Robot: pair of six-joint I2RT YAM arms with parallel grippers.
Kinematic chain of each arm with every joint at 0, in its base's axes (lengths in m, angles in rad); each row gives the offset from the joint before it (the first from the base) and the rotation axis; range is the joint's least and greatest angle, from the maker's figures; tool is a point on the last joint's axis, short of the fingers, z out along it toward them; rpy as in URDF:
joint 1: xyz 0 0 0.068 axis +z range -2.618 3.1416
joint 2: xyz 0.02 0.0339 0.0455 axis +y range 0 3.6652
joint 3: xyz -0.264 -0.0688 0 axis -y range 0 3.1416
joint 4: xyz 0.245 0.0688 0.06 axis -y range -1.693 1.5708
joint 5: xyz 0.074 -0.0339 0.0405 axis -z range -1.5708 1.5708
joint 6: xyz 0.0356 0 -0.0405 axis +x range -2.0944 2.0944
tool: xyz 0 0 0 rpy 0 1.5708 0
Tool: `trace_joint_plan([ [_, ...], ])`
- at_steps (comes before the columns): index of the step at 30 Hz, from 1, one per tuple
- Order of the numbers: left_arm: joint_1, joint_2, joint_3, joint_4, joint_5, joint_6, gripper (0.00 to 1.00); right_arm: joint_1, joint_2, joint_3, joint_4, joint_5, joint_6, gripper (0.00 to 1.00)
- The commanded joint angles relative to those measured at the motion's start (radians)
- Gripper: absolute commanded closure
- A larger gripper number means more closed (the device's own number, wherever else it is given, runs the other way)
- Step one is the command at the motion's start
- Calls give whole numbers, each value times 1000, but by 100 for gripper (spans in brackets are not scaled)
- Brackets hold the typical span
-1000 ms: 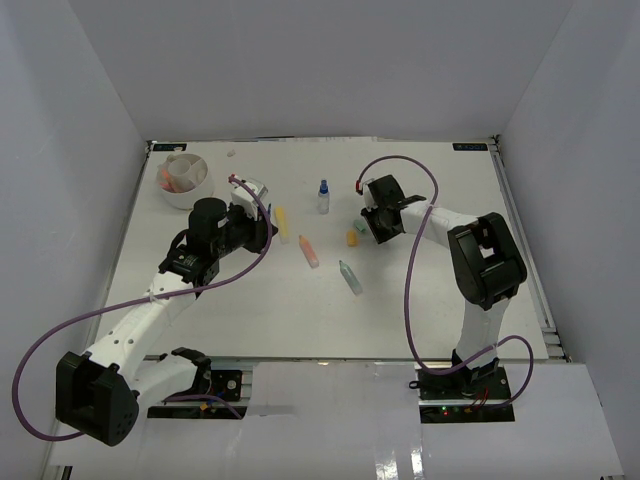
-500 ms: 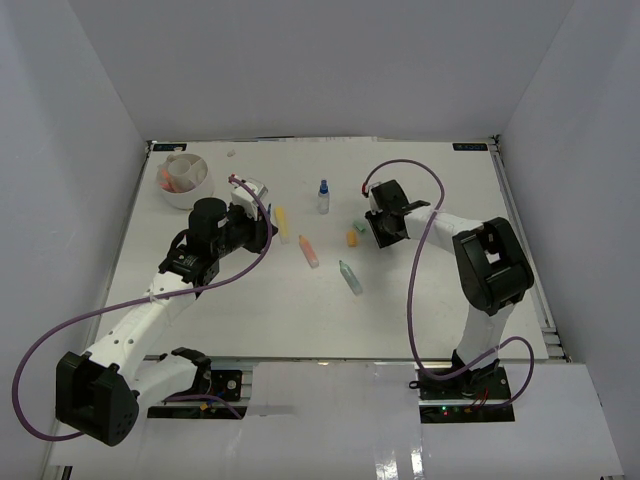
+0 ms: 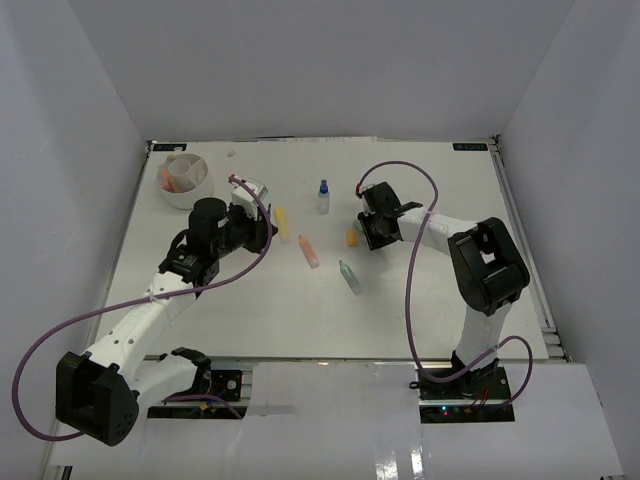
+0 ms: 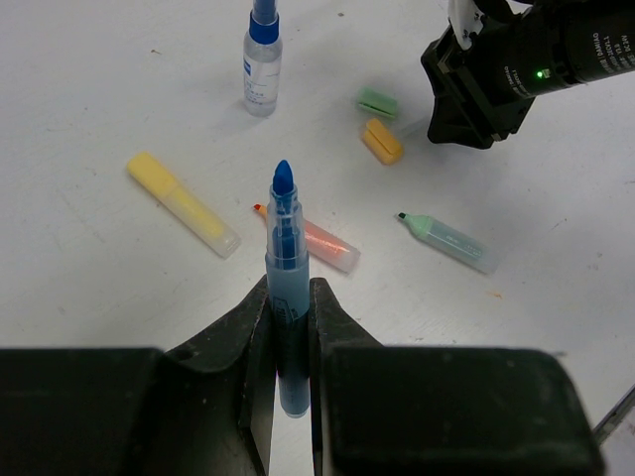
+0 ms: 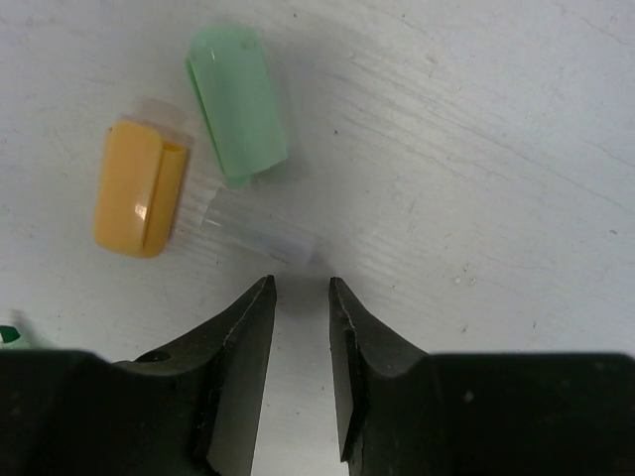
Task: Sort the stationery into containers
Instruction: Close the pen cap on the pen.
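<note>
My left gripper is shut on a blue marker, tip pointing away, held above the table; it also shows in the top view. My right gripper is open, jaws a narrow gap apart and empty, low over the table. Just beyond its tips lies a small clear cap, with a green block and an orange block past it. The white divided tub stands at the far left, holding orange items.
On the table between the arms lie a yellow marker, a pink-orange marker, a teal marker and a blue-capped clear bottle. Walls enclose the table on three sides.
My right gripper shifted slightly right, then back left over the small blocks; the green block now shows only partly from above. My left arm has not moved.
</note>
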Motion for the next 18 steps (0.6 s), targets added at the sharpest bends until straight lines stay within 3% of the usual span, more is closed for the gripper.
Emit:
trace_joint_plan([
  [1, 6, -7, 4, -3, -6, 3, 100, 4, 44, 40, -1, 45, 35, 65],
  [6, 6, -8, 4, -4, -6, 3, 100, -2, 83, 77, 11, 110, 42, 66],
  [18, 6, -14, 6, -3, -6, 1, 100, -22, 123, 155, 66, 76, -8, 67],
])
